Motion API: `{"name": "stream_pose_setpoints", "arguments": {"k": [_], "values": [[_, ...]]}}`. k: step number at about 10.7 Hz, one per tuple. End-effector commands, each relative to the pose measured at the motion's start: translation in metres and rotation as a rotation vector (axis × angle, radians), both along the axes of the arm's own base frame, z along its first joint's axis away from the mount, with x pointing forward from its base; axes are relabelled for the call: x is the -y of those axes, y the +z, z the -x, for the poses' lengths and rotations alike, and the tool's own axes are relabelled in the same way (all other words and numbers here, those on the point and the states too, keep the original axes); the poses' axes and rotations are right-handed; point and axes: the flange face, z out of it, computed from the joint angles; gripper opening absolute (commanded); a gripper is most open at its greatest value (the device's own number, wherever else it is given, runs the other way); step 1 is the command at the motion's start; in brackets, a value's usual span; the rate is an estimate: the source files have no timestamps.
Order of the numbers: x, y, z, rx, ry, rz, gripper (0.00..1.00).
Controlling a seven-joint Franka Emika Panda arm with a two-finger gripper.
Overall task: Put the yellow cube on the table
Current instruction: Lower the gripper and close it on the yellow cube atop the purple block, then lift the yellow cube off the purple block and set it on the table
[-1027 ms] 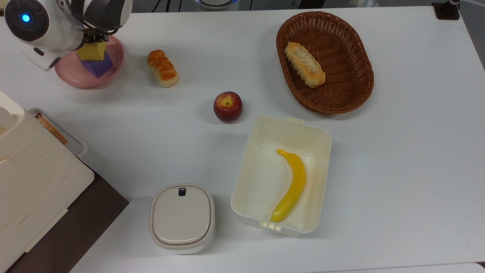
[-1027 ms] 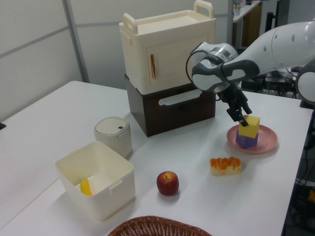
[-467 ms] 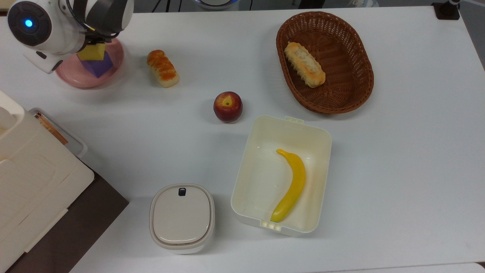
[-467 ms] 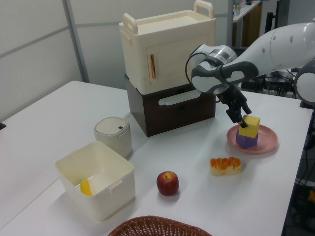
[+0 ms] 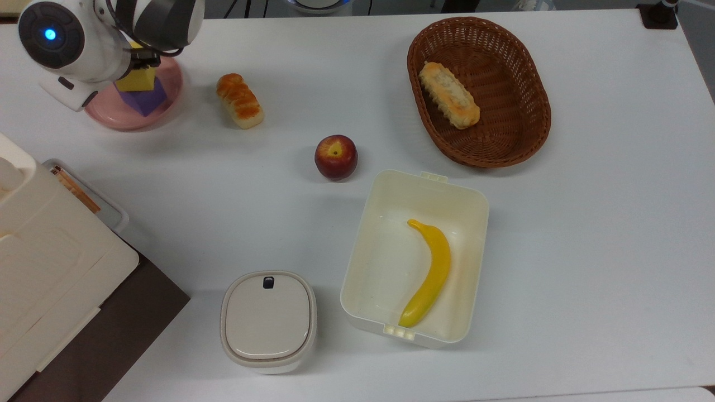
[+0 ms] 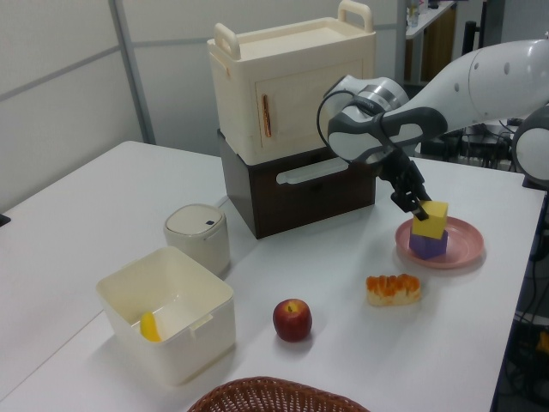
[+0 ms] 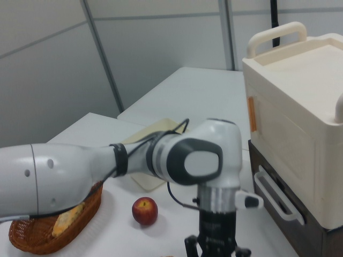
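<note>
Top view: the yellow cube sits on the purple cube, which rests on the round pink plate at the top view's upper left of the white tabletop. The arm's wrist covers the cube's near side, with the claw at the cube's top edge. A glazed bread piece lies to the right of the plate. A red apple stands near the tabletop's middle. A brown wicker basket holds a second bread piece. An open cream box holds a banana. A lidded white container stands to the left of the box.

Left view: the claw is closing on the yellow cube, with a dark finger against the cube's side. The yellow cube appears to touch the top of the purple cube on the plate. A cream cabinet stands on a dark brown base behind the arm.

Right view: the arm's wrist points downward in front of the cabinet; the apple and the basket lie beyond it.
</note>
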Motion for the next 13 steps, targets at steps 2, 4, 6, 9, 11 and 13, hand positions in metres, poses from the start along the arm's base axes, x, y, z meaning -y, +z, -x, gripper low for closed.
{"name": "stream_pose_setpoints", "arguments": {"k": [2,4,6,9,11,13], "values": [[-0.044,0.06,-0.02,0.093,0.059,0.001,0.26],[-0.081,0.07,-0.037,0.172,0.013,-0.033,0.28],[-0.103,0.076,-0.052,0.279,-0.095,-0.055,0.35],[-0.146,0.085,-0.077,0.438,-0.245,-0.062,1.0],[-0.157,0.088,-0.082,0.474,-0.259,-0.051,1.0],[-0.161,0.121,-0.074,0.525,-0.254,-0.059,1.0]]}}
